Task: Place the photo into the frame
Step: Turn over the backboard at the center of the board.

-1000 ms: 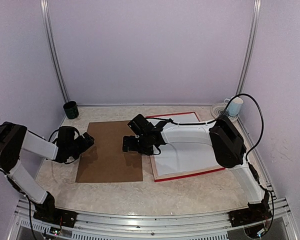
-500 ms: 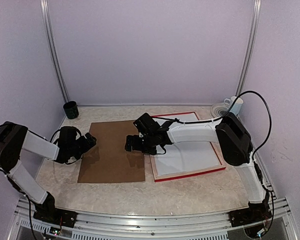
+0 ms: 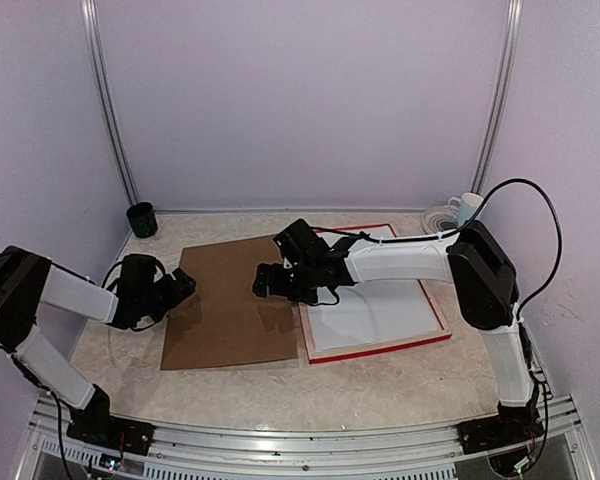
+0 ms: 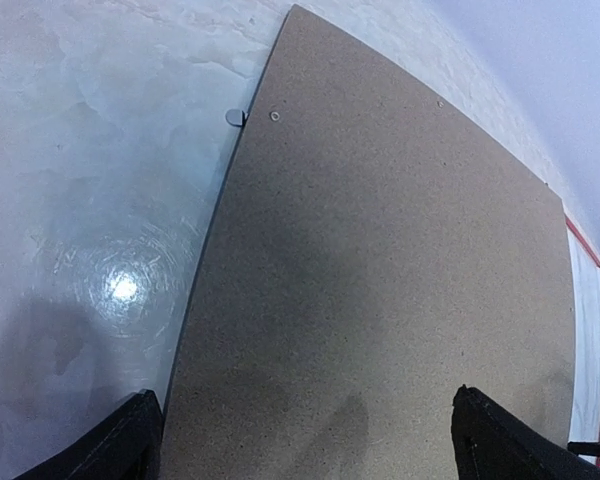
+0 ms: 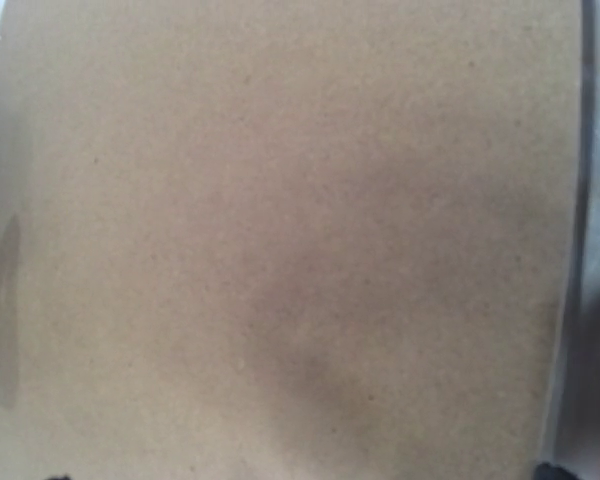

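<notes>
Meanwhile, both arms' jaws gape empty over the brown backing board (image 3: 225,310) beside the red frame (image 3: 380,349), its white filling (image 3: 380,310) perhaps the thin, floppy photo's back, best pinched by an edge.

Pale marbled flat tabletop (image 3: 380,385) carried a brown rectangular fibreboard sheet (image 3: 230,305) at 9 o'clock, just beside a red-edged rectangular picture frame (image 3: 380,349) at 3. Dark green cup (image 3: 141,219) sat at 11, white round plate (image 3: 438,218) at 1.
</notes>
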Tool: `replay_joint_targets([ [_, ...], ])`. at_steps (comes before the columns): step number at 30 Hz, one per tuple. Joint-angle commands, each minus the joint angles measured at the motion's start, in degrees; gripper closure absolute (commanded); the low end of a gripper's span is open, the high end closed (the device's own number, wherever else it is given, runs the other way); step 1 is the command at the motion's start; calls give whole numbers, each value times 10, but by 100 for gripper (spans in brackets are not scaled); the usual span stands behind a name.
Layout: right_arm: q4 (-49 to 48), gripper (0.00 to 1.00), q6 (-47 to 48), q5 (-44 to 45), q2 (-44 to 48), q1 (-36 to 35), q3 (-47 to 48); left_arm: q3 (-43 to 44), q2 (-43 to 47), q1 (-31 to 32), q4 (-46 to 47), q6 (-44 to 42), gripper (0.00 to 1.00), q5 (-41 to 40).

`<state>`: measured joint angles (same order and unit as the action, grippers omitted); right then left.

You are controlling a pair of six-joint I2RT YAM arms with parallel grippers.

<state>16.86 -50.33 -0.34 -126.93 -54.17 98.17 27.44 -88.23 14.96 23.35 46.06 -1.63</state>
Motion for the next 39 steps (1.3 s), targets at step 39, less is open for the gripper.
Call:
replay_joint_targets([
  [39, -70, 1, -1, -8, 139, 48, -177, 37, 49, 140, -125, 34, 1, -82],
])
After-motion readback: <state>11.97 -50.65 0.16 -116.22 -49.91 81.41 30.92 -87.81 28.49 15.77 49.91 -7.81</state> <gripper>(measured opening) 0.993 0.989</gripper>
